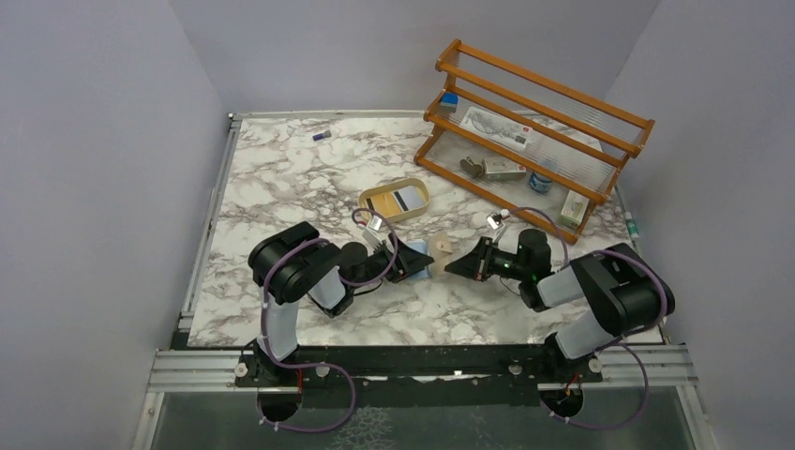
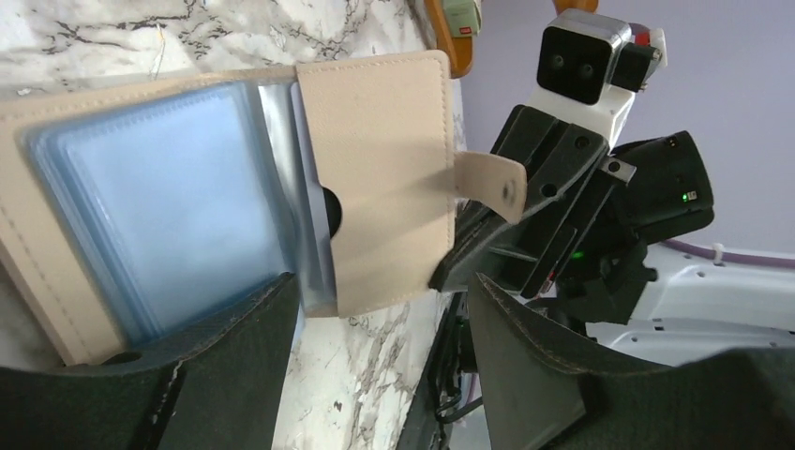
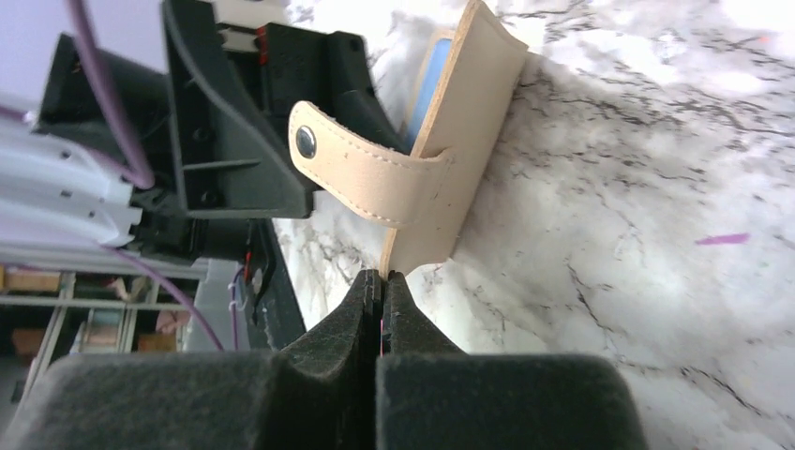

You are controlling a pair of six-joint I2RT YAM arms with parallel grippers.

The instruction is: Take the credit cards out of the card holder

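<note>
My left claw spread, frame bottom, at edge of open holder; blue card in pocket. My right claw pressed together, tips pinching holder cover's edge.

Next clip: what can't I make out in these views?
- Left wrist: how many credit cards sit in the card holder; its cloudy sleeve blurs them.
- Right wrist: how much of the holder's edge the shut right gripper grips; its fingers block the contact.
- Top: any print on the cards in the oval tray; too small.

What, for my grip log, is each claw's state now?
Left claw: open, holding nothing.
Right claw: shut on the cover's edge of the beige leather-like folding card holder.
</note>
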